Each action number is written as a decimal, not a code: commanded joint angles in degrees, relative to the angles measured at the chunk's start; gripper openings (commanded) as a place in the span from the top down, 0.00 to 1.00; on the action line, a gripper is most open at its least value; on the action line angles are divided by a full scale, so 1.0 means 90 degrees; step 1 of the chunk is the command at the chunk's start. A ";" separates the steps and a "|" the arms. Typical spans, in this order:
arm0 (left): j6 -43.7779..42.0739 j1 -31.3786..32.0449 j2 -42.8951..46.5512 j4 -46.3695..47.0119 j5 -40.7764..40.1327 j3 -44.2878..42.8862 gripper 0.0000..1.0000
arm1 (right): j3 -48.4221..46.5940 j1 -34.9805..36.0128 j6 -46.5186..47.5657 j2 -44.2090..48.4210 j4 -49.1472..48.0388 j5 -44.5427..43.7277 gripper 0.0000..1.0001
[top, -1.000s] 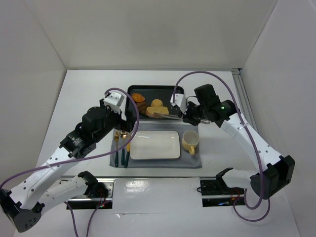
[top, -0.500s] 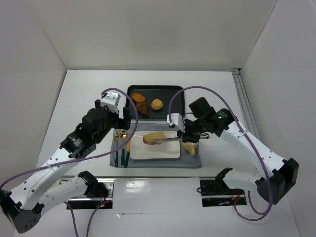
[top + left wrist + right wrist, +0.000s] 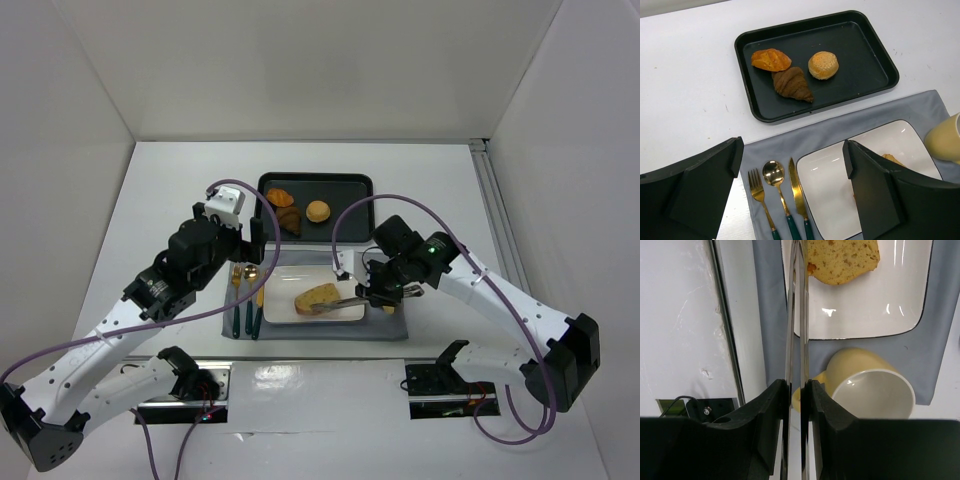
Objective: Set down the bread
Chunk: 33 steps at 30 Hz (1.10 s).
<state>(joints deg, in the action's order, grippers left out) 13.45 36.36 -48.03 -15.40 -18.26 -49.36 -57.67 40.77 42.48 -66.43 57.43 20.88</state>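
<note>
The bread point(image 3: 318, 298) point(image 3: 842, 260), a golden-tan slice with a brown crust, is low over the white plate point(image 3: 290, 285) point(image 3: 865, 310). I cannot tell whether it rests there. Thin metal tongs point(image 3: 796, 315) point(image 3: 343, 302) pinch its edge. My right gripper point(image 3: 372, 295) point(image 3: 798, 387) is shut on the tongs' handles, right of the plate and above the yellow cup point(image 3: 870, 385). My left gripper point(image 3: 790, 155) point(image 3: 248, 232) hangs open over the plate's left edge and the cutlery, holding nothing. In the left wrist view only a sliver of the bread point(image 3: 892, 160) shows behind the right finger.
A black tray point(image 3: 345, 185) point(image 3: 875, 55) behind the plate holds a round bun point(image 3: 823, 65), a dark croissant point(image 3: 792, 84) and an orange pastry point(image 3: 771, 59). A gold fork point(image 3: 760, 197), spoon point(image 3: 773, 172) and knife point(image 3: 797, 192) lie on the grey mat point(image 3: 330, 330), left of the plate.
My right arm has carried the bread in the tongs from the black tray toward me and lowered it over the white plate. The left arm has barely moved.
</note>
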 commanded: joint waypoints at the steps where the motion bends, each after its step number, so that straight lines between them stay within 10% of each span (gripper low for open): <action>1: -0.0098 -0.0026 0.0005 0.0256 -0.0051 -0.0003 0.00 | 0.0001 0.0069 -0.0091 0.0077 -0.0199 -0.0113 0.66; 7: -0.0098 -0.0026 0.0005 0.0256 0.0008 -0.0003 0.00 | -0.0125 0.0069 -0.0032 0.0135 -0.0141 -0.0055 0.51; 26: -0.0098 -0.0026 -0.0054 0.0256 0.0008 -0.0003 0.00 | -0.1288 -0.0399 0.0026 0.0682 0.0006 0.0638 0.49; 33: -0.0098 -0.0026 -0.0054 0.0256 0.0008 -0.0003 0.00 | -0.0771 -0.1628 -0.0471 0.1395 -0.1828 -0.0297 0.51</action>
<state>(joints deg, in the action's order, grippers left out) 13.45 36.36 -48.66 -15.38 -18.20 -49.36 -65.95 29.61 40.97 -56.07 51.48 22.92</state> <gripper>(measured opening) 1.000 0.501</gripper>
